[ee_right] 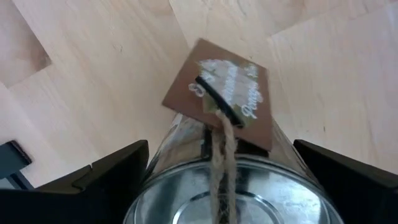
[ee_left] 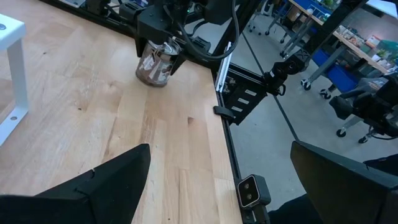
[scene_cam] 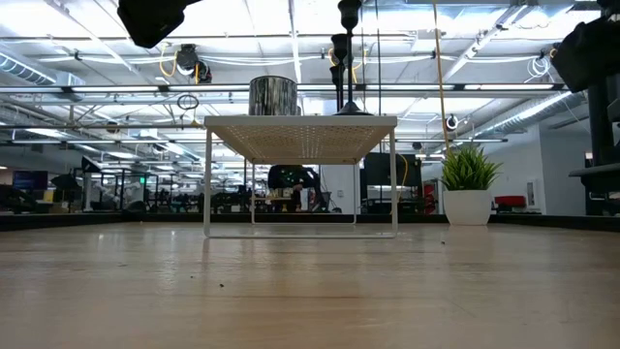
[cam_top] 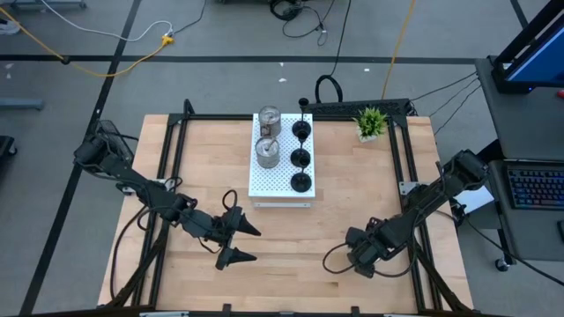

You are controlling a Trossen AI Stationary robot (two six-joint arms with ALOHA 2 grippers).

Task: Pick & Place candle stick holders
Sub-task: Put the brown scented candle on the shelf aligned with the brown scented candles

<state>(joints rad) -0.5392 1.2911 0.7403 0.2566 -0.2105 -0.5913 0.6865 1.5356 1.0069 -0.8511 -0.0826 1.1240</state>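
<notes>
Silver candle holder between open right gripper jaws at bench five o'clock; thin, slick metal, probably light, best held across its wall. Left gripper jaws apart

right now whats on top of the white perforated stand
On the white stand: two silver holders along one side, three black holders along the other. The third silver holder sits on the table between the right gripper's open jaws.

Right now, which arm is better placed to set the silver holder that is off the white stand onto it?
Right. Its hand is around the silver holder. The left hand is open and empty, though nearer the white stand, whose front-left spot looks free.
</notes>
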